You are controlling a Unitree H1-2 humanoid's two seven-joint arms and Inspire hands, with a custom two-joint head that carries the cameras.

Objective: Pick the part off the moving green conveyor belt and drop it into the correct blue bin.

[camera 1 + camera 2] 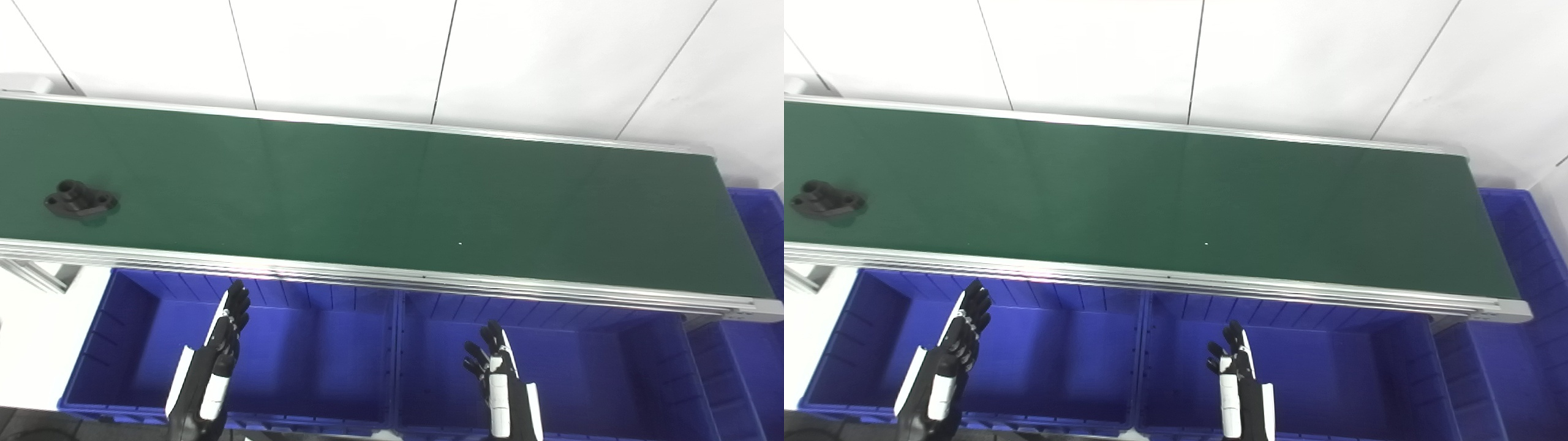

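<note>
A dark grey part with round holes lies on the green conveyor belt at its far left; it also shows in the right eye view. My left hand is open and empty, fingers straight, over the left blue bin, well to the right of and below the part. My right hand is open and empty over the middle blue bin. Neither hand touches the belt.
The belt's aluminium front rail runs just above both bins. A third blue bin stands past the belt's right end. A white tiled wall lies behind the belt.
</note>
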